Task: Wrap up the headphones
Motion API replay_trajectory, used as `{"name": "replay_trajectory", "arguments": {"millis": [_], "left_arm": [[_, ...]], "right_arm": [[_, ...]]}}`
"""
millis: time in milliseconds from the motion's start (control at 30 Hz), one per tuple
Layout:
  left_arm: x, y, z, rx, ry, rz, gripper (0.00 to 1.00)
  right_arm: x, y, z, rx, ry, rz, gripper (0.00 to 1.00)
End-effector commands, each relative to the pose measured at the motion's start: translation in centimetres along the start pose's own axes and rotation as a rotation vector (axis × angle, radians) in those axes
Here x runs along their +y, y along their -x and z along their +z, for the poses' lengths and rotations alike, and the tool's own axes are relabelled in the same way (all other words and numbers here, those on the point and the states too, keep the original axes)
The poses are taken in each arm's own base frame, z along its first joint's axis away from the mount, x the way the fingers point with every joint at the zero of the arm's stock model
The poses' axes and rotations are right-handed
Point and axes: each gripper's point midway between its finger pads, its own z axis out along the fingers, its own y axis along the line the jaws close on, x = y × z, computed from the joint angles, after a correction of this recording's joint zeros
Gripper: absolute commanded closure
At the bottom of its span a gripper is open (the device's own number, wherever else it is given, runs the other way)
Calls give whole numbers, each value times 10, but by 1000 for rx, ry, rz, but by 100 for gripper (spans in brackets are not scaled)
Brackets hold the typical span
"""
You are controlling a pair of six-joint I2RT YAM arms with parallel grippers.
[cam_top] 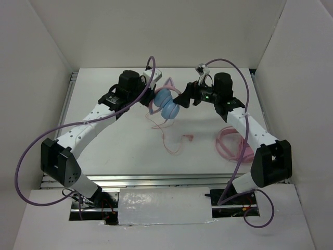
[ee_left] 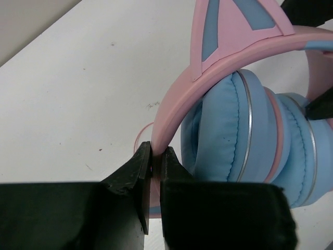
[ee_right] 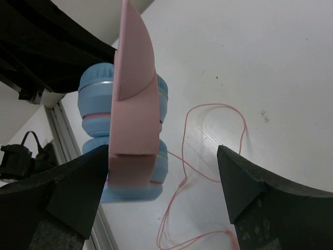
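Observation:
The headphones (cam_top: pixel 167 104) have light blue earcups (ee_left: pixel 244 135) pressed together and a pink headband (ee_left: pixel 182 101) with cat ears. My left gripper (ee_left: pixel 155 156) is shut on the middle of the headband, holding the headphones at mid table. My right gripper (ee_right: pixel 164 174) is open; its left finger (ee_right: pixel 78 192) is right beside the headband (ee_right: pixel 134 99), its right finger well clear. The thin pink cable (cam_top: pixel 171 140) trails in loops on the table below the headphones and shows in the right wrist view (ee_right: pixel 208 156).
A second coil of pink cable (cam_top: pixel 229 143) lies on the table at the right, under my right arm. White walls close in the table on three sides. A metal rail (cam_top: pixel 73 86) runs along the left edge.

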Motion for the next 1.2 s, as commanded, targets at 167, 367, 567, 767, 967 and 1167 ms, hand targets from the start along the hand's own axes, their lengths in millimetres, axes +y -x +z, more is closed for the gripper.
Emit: {"name": "replay_trajectory", "arguments": {"millis": [167, 367, 567, 767, 967, 1167], "left_arm": [[-23, 47, -11, -178, -102, 12, 100], [-36, 51, -12, -192, -133, -60, 100], [-29, 66, -34, -236, -78, -110, 10], [-7, 57, -67, -255, 83, -313, 1], [-7, 24, -88, -250, 150, -557, 1], [-21, -3, -76, -233, 103, -725, 1]], "right_arm": [[39, 41, 10, -182, 188, -9, 56], [45, 47, 7, -204, 208, 9, 100], [47, 61, 3, -236, 186, 38, 100], [44, 79, -11, -310, 118, 74, 100], [45, 94, -21, -384, 76, 114, 100], [48, 99, -25, -431, 70, 158, 100]]}}
